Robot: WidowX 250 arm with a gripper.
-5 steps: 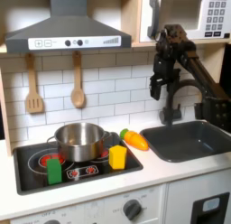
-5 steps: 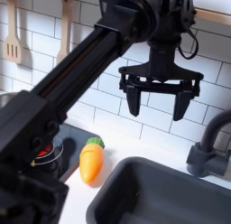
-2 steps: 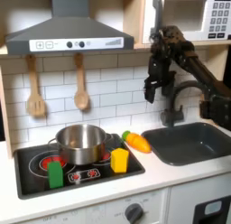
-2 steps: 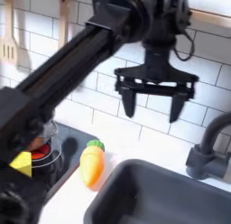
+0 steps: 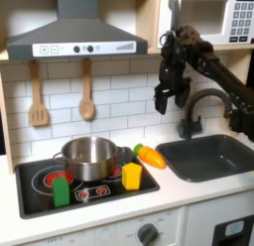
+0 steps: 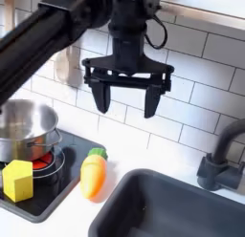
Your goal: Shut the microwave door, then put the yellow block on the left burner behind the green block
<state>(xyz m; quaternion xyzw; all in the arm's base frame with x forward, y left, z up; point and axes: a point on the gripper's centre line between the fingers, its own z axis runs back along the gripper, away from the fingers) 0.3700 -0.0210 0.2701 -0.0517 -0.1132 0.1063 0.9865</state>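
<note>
The microwave door (image 5: 195, 16), white with a dark window and a grey handle on its left side, looks flush with the microwave front at the top right of the first exterior view. My gripper (image 5: 171, 97) (image 6: 129, 99) hangs open and empty in front of the tiled wall, below the microwave and above the carrot. The yellow block (image 5: 130, 175) (image 6: 17, 180) stands at the stove's front right. At the stove's front left, in front of the left burner, the green block (image 5: 61, 189) stands upright before the steel pot.
A steel pot (image 5: 87, 156) (image 6: 24, 131) sits at the back of the black stove (image 5: 99, 190). An orange carrot (image 5: 149, 155) (image 6: 93, 174) lies between stove and grey sink (image 5: 213, 154) (image 6: 182, 207). A dark faucet (image 5: 198, 101) and two hanging wooden utensils (image 5: 38, 96) line the wall.
The open gripper has moved left across the wall, away from the faucet and toward the stove, in both exterior views. The blocks, pot and carrot lie unmoved.
</note>
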